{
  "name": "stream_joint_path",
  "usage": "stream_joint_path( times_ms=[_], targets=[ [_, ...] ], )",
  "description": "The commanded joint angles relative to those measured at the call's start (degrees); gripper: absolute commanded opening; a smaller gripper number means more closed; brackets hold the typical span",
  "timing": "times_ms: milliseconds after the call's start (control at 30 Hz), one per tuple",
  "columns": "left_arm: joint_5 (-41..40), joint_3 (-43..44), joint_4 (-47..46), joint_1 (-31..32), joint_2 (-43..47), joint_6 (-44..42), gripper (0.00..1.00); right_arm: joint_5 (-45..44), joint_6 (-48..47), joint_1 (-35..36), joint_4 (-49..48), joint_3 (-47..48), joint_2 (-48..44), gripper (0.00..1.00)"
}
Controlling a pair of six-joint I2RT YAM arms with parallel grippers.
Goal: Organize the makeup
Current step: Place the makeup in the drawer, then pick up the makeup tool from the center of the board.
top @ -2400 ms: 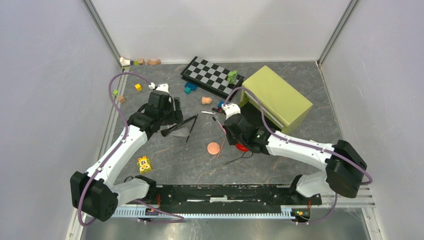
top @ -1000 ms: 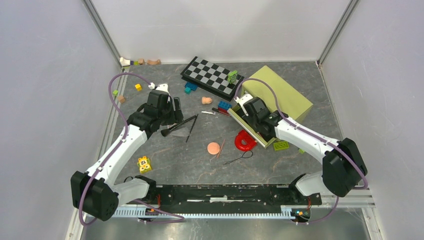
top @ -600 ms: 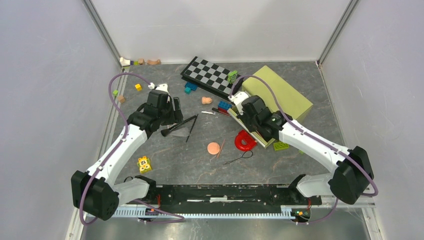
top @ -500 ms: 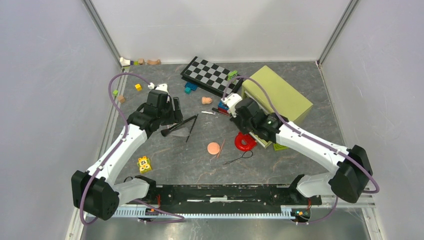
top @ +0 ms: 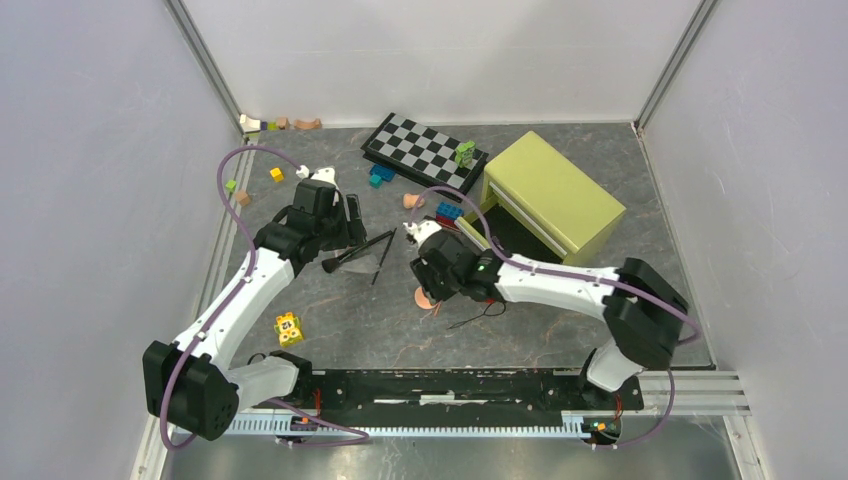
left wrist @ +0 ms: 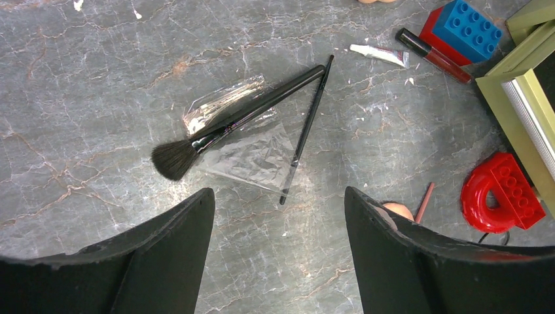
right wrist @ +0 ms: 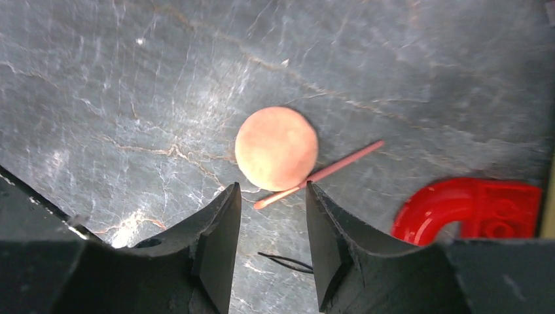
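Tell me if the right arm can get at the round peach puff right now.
Probably yes. The right gripper hangs above the puff, jaws parted, nothing between them. Only the thin pink pencil against the puff's edge might get pinched too.

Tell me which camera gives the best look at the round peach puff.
Right wrist view: the whole puff sits centred, unobstructed, just beyond the right claw, a pink pencil at its lower edge. The top view shows only a sliver beside the right arm; the left wrist view catches just its edge behind a finger.

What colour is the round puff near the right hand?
The puff is plain peach-orange; the right wrist view shows it best.
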State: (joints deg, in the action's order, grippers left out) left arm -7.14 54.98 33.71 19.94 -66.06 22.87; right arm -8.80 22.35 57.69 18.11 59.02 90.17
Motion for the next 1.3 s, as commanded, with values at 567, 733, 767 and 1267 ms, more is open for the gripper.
stream_joint_path(
  times_ms=[567, 733, 767, 1267],
  targets=[
    [0.5, -0.2, -1.5, -0.4, 1.2, -2.0, 0.79, 3.3, 2.4, -2.8, -4.5, 2.1, 8.5, 0.46],
    [0.7, -0.2, -1.5, -0.4, 1.3, -2.0, 0.79, 6.0, 2.2, -3.5, -6.4, 1.1, 9.6, 0.45],
    [0.7, -0.2, -1.5, -0.4, 1.3, -2.1, 0.79, 6.1, 2.2, -3.6, -6.3, 1.1, 10.0, 0.45],
    [0.8, -0.2, -1.6, -0.6, 1.3, -2.1, 0.79, 4.5, 3.2, -3.7, -4.7, -1.8, 12.9, 0.38]
  ],
)
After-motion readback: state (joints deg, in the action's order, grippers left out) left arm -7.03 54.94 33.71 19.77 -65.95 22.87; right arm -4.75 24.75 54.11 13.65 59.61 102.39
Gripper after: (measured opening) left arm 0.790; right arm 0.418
